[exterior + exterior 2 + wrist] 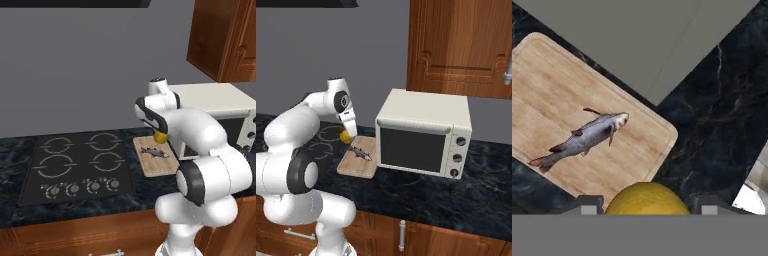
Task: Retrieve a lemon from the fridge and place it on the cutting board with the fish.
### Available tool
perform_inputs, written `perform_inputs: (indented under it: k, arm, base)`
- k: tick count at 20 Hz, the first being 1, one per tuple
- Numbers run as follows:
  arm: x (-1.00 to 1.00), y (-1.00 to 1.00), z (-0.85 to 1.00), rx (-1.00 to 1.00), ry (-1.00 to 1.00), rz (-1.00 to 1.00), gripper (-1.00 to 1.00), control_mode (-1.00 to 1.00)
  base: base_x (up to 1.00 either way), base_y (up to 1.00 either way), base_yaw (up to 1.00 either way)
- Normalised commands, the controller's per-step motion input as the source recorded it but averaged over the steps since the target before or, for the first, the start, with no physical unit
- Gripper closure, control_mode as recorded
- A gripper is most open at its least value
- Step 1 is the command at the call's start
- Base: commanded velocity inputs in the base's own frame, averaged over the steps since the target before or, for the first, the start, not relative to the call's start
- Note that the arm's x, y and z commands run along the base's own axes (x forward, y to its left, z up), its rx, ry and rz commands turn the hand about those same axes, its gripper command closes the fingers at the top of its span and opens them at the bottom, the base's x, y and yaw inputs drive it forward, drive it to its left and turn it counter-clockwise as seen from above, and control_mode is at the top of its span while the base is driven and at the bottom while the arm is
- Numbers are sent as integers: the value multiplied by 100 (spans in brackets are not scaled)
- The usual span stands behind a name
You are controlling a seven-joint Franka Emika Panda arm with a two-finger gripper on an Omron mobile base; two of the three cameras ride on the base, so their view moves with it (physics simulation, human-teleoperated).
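Observation:
My gripper (pixel 647 206) is shut on the lemon (pixel 646 199), a round yellow fruit held between the two fingertips (pixel 588 205). It hangs a little above the far end of the cutting board (pixel 557 85), a light wooden board on the dark counter. The fish (pixel 582 140), slim and grey, lies across the middle of the board. From the base, the lemon (pixel 159 136) (pixel 345 136) hangs under the hand, over the back of the board (pixel 161 168) (pixel 356 168), beside the fish (pixel 155 152) (pixel 360 152). The fridge is out of view.
A white microwave (pixel 220 107) (pixel 423 132) stands just right of the board. The black stovetop (pixel 80 162) with its knobs lies to the left. Brown wooden cabinets (pixel 461 45) hang above the dark marble counter (pixel 456 195).

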Motion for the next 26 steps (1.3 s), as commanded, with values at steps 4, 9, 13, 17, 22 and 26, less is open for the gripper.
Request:
perform_inputs:
  k: [4, 9, 13, 17, 22, 26]
  arm:
    - [69, -1, -38, 0, 0, -6, 100, -100]
    - [72, -1, -30, 1, 0, 0, 100, -100]
    - [55, 0, -41, 2, 0, 0, 100, -100]
    - [32, -15, -49, 0, 0, 0, 100, -100]
    - [29, -22, -37, 0, 0, 0, 100, -100]
    - [5, -4, -35, 0, 0, 0, 100, -100]
  base:
    - [0, 0, 0]
    - [0, 0, 0]
    - [0, 0, 0]
    - [0, 0, 0]
    - [0, 0, 0]
    - [0, 0, 0]
